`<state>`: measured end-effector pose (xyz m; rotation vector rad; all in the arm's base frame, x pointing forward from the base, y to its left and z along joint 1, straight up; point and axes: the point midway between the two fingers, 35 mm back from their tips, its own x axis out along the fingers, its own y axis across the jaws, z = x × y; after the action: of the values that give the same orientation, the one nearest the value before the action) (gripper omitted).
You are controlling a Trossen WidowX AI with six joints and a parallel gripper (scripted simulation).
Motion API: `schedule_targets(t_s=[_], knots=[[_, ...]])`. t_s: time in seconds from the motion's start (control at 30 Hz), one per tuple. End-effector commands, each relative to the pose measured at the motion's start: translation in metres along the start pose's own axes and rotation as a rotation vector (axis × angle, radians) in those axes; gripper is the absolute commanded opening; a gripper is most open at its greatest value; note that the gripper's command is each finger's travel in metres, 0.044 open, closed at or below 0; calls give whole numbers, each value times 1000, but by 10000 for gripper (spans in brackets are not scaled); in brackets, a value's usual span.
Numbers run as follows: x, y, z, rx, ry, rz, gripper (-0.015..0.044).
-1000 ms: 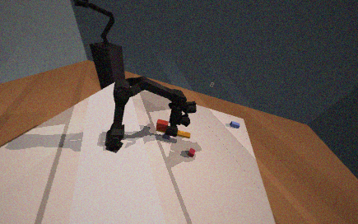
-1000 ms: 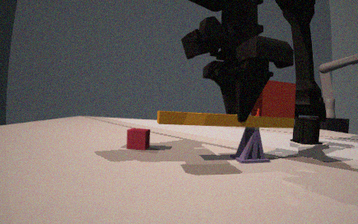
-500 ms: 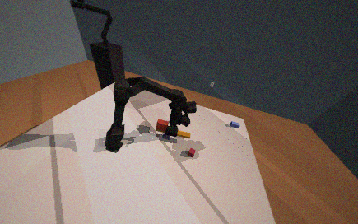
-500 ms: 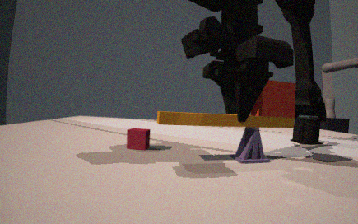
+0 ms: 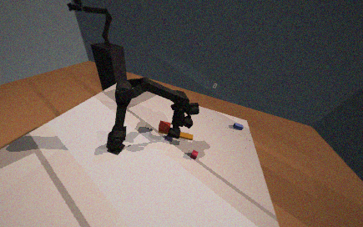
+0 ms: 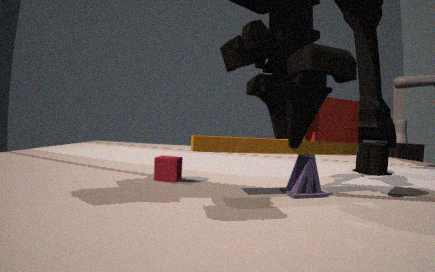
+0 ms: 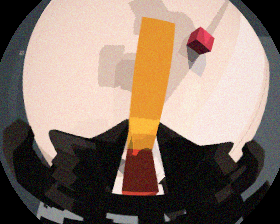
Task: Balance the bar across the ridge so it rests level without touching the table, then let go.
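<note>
The long orange bar is held nearly level above the table, with a large red block at the end nearer the arm's base. My gripper points down and is shut on the bar between its free end and the red block. The purple ridge stands on the table directly below the fingers in the exterior view. Its top is at the bar's underside there; whether they touch or a thin gap remains, I cannot tell. The ridge is hidden in the wrist view.
A small crimson cube lies on the table beyond the bar's free end, off to one side. A blue block lies near the table's far corner. The arm's base stands on the red block's side.
</note>
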<state>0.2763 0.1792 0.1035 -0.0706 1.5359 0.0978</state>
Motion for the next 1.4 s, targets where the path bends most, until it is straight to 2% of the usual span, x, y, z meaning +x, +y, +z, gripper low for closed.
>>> schedule_targets(t_s=[0.0,0.1,0.3,0.33,1.37], knots=[[0,0,0,0,0,0,0],[0,0,0,0,0,0,0],[0,0,0,0,0,0,158],[0,0,0,0,0,0,167],[0,0,0,0,0,0,171]])
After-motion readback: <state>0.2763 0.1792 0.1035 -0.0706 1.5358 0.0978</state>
